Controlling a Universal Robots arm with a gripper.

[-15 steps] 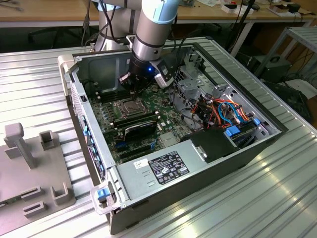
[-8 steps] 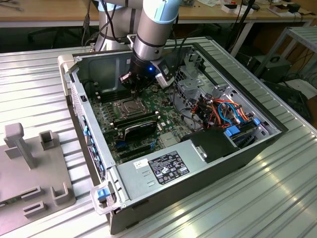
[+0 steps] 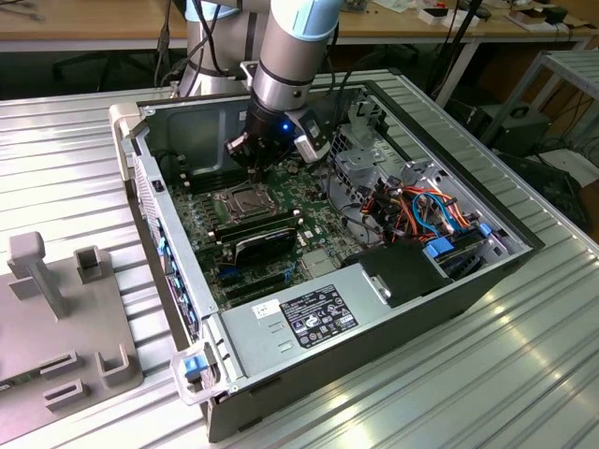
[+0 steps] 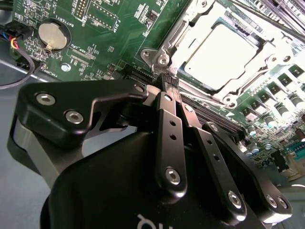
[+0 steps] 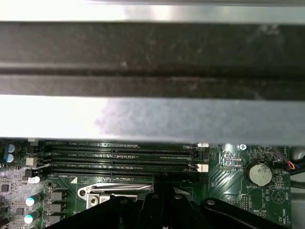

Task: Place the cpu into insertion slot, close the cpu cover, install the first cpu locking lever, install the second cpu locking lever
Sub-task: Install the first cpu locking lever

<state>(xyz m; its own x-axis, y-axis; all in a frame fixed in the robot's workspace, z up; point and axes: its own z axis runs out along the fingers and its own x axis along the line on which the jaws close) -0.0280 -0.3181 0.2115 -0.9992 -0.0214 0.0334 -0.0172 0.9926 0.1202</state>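
Observation:
The cpu (image 4: 221,55) lies flat in the insertion slot (image 3: 237,199) on the green board, silver top face up. The cpu cover (image 4: 177,52) is down around it as a silver frame. My gripper (image 4: 170,81) is shut, with nothing visible between the fingers. Its tip sits at the corner of the socket frame, by a screw bracket (image 4: 159,57). In the exterior view my gripper (image 3: 255,168) hangs just behind the socket inside the open computer case. In the first wrist view the fingers (image 5: 159,193) point at the socket's silver edge (image 5: 114,190).
Long black memory slots (image 5: 124,152) run beside the socket. A coin battery (image 4: 52,36) sits on the board. A black card (image 3: 267,238), the power supply (image 3: 309,313) and coloured cables (image 3: 421,210) crowd the case. The case wall (image 3: 140,178) stands at the exterior view's left, a grey fixture (image 3: 56,318) outside it.

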